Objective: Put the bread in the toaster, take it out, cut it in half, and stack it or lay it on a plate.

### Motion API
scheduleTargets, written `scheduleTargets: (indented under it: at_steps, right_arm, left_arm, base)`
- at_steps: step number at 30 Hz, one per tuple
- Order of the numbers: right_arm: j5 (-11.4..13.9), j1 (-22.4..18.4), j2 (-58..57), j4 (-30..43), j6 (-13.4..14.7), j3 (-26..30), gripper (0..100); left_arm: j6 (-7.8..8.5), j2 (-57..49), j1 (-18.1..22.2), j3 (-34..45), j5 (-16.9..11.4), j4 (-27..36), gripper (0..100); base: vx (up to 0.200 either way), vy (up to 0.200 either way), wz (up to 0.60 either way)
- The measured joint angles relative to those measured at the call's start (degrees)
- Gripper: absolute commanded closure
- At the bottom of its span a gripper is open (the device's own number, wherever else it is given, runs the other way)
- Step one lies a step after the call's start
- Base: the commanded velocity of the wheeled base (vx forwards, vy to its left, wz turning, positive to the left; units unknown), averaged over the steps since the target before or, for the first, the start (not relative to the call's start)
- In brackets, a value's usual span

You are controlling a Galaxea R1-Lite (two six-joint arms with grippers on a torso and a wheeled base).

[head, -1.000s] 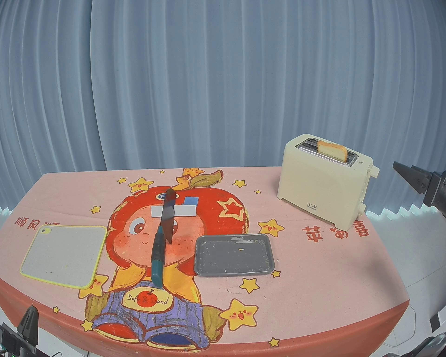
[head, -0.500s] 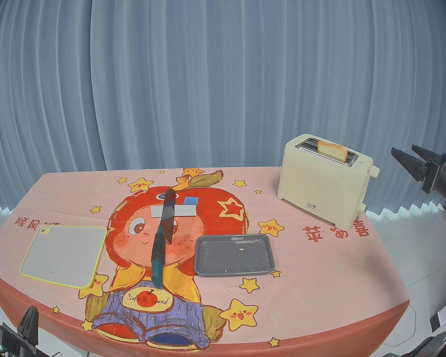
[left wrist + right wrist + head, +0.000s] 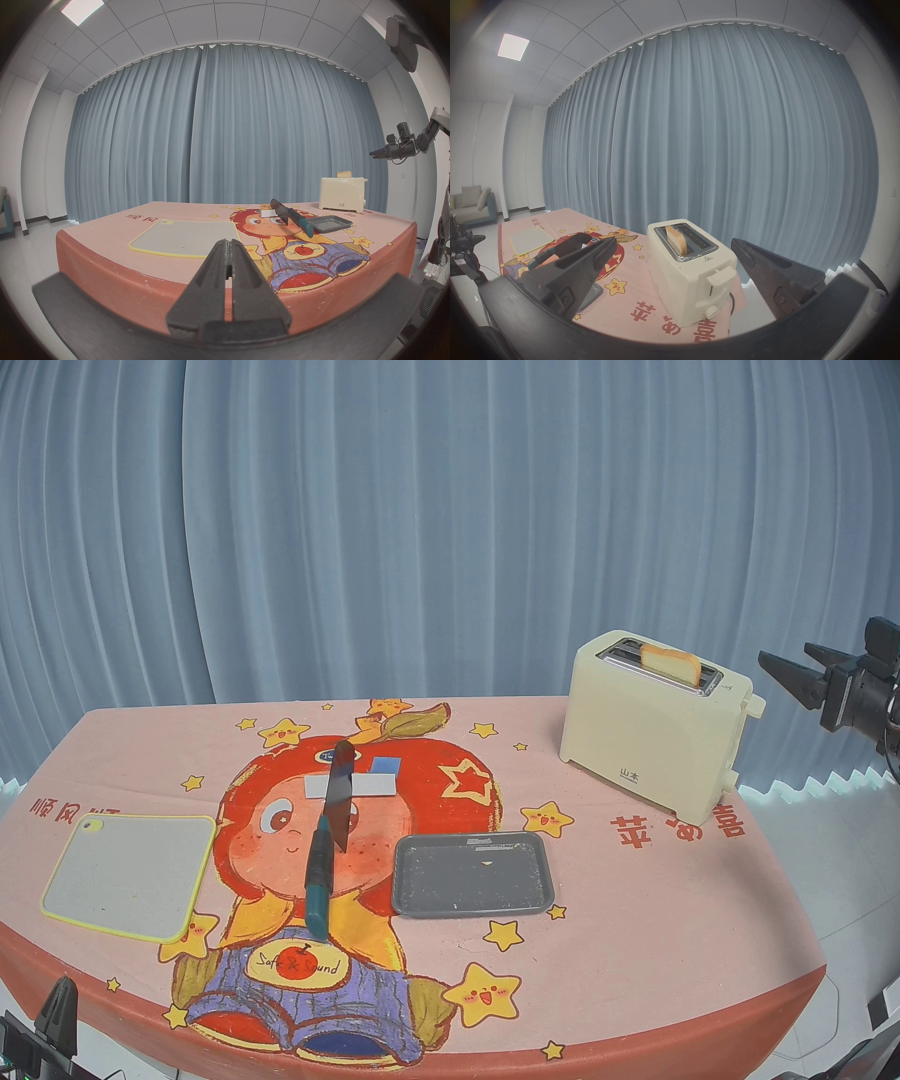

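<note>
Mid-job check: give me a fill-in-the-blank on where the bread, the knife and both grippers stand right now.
The bread pokes out of the ____ of the toaster.
The right gripper hangs apart from the toaster, jaws ____.
The left gripper is ____.
The knife lies ____ the cutting board and the tray.
Missing words: top; open; shut; between.

Right end effector hangs high, spread wide; left end effector sits low, closed tight.
</note>
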Motion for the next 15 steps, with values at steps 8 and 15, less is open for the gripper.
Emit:
scheduleTargets:
  at_steps: [8,15]
  right_arm:
    - [0.10,1.19,4.07,-0.04,-1.10,-2.12,0]
    - [-0.09,2.21,7.50,-0.20,-1.58,-4.58,0]
  left_arm:
    - [0.00,0.00,0.00,0.00,0.00,0.00,100]
    - [0.02,0.00,-0.02,0.00,0.02,0.00,100]
  base:
    - [0.000,0.000,0.00]
    - [0.000,0.000,0.00]
